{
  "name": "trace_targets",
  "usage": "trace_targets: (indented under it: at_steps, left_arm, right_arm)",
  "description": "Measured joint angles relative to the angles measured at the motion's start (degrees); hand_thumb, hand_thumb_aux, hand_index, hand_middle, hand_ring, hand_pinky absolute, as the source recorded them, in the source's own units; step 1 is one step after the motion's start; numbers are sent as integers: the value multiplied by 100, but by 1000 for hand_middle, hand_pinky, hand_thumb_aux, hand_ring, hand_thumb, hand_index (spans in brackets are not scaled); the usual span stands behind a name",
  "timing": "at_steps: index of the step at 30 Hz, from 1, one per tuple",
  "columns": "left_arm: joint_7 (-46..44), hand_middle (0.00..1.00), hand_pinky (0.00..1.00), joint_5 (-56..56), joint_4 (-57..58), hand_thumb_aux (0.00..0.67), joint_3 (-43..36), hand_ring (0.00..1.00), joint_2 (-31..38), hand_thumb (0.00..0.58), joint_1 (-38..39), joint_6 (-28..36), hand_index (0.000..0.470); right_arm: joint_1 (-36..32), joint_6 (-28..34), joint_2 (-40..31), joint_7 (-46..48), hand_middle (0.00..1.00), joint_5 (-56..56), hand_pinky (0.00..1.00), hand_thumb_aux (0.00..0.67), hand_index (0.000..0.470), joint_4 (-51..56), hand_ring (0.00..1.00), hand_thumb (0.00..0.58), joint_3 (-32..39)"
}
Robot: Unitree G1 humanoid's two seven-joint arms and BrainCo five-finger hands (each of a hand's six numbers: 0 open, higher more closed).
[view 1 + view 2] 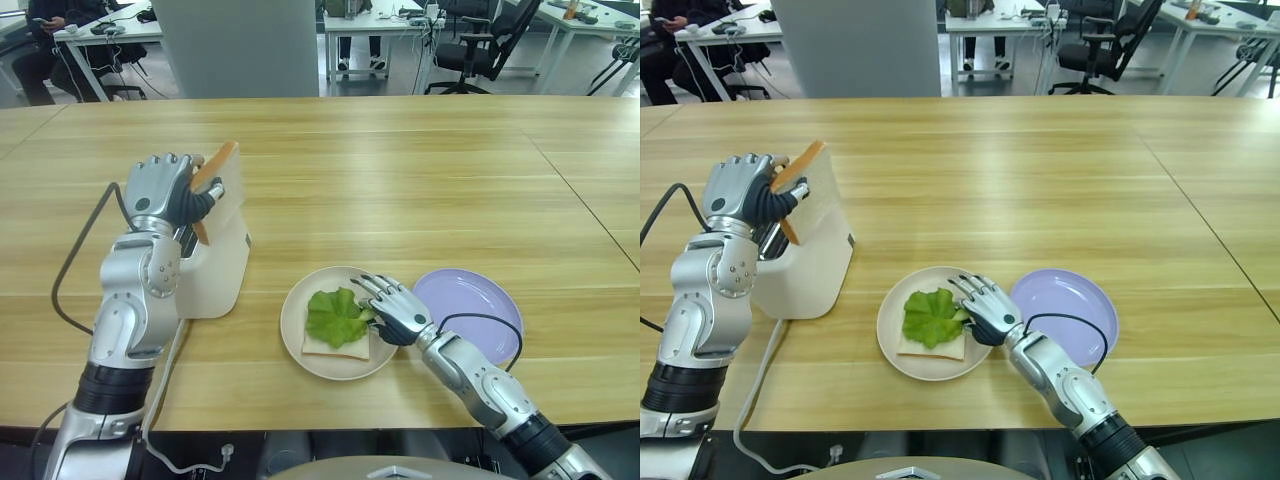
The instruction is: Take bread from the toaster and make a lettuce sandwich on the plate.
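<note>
Right hand (396, 313), fingers spread, hovers at the rim of the beige plate (288, 322), seemingly touching the lettuce (336, 315) lying on a bread slice (336, 349) there. Left hand (163, 190) has fingers clamped on a second bread slice (216, 165), tilted over the white toaster (218, 265) on the counter (400, 170).

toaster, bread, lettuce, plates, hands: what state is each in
bread slice, tilted, gripped by the left hand
left hand, shut on the slice
toaster, upright, slice at its top
beige plate, holds bread and lettuce
bottom bread, flat under lettuce
lettuce, lying on bread
right hand, open, fingertips at lettuce
purple plate, lying flat
</note>
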Motion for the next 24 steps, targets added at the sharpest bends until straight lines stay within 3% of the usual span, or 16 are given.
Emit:
trace_targets:
  at_steps: [1,2,3,15,19,24]
  left_arm:
    - [-21,1000,1000,-23,-45,670,1,1000,0,580,37,-5,460]
    - [-52,1000,1000,-41,-105,670,11,1000,1,580,88,-5,460]
    - [-85,1000,1000,-56,-185,670,21,1000,0,580,144,-5,460]
    - [-592,1000,1000,-519,-1258,670,414,1000,5,580,324,-77,460]
    - [-1035,1000,1000,-1348,-1732,670,496,1000,-381,580,318,-2,460]
    - [-2188,1000,1000,-2937,-2145,670,295,1000,-508,580,334,90,460]
  right_arm:
    - [9,18,-29,45,0,20,0,113,78,1,0,179,-7]
    - [26,27,-52,97,0,53,0,113,78,0,0,179,-16]
    - [56,35,-90,156,0,71,0,0,0,0,0,0,-20]
    - [449,59,-494,614,0,558,0,0,0,-568,0,0,-439]
    - [620,21,-634,643,0,827,0,0,0,-818,0,0,-753]
    - [883,-587,-761,577,0,2217,0,0,0,-1000,0,0,-1614]
